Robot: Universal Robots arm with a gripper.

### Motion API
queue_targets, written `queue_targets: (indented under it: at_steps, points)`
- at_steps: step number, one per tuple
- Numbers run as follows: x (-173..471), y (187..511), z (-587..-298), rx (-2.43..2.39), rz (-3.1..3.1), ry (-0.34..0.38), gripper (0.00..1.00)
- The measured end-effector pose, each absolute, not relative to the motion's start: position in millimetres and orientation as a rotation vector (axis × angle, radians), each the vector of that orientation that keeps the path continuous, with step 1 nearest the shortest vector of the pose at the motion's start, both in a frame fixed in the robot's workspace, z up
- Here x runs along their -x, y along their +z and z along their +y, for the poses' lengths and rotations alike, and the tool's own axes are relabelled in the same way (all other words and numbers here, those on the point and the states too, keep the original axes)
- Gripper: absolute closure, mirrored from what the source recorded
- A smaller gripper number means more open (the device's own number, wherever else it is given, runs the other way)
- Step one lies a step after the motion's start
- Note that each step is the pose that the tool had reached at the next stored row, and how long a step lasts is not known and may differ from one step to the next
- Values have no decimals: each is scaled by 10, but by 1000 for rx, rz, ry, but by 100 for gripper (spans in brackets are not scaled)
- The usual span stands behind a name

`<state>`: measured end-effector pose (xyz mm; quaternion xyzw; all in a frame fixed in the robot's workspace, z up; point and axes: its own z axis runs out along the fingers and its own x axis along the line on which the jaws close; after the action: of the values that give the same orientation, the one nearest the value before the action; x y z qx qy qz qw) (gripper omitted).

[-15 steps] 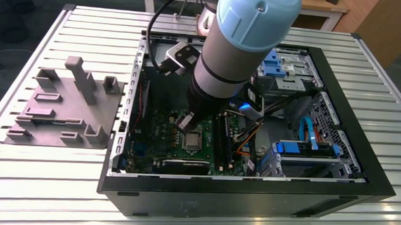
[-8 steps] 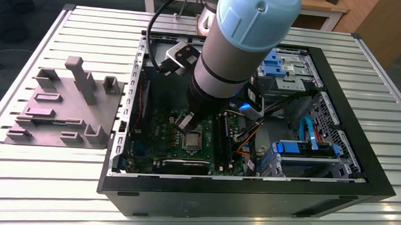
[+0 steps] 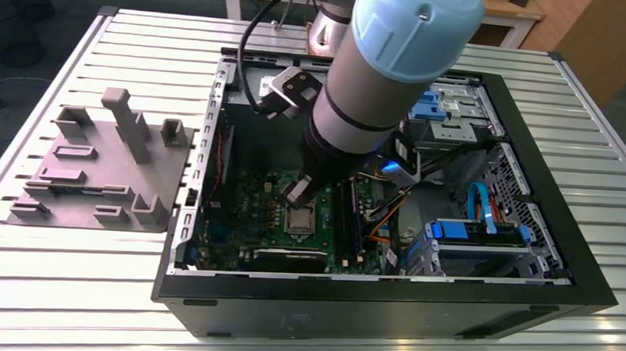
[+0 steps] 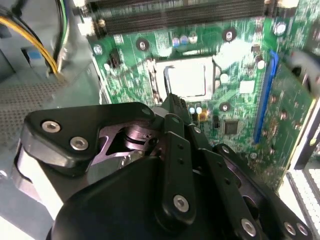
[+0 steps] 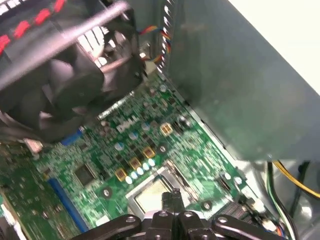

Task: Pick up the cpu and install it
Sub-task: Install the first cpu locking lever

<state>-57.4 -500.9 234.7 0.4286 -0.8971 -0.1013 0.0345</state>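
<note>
Inside case (image 3: 212, 219), mid-motherboard (image 4: 240, 85): pincer (image 4: 176, 104) directly over cpu (image 4: 189, 79) in socket; jaws shut. Judgement: keep chip flat, no side force.

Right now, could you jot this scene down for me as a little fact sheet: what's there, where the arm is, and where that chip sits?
setting: open computer case lying on a slatted metal table
arm: reaches down into the case
end effector: just above the socket on the green motherboard
cpu: lying in the socket, silvery top up
grey holder block: on the table at the exterior view's left, outside the case
</note>
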Motion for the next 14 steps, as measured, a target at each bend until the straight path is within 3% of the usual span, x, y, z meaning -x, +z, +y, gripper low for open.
queue_targets:
  at_steps: [9,14]
  points:
    - [504,2396,-4960,-1326,-2771,-300,89]
    - [502,2410,-4899,-1359,-2824,-259,89]
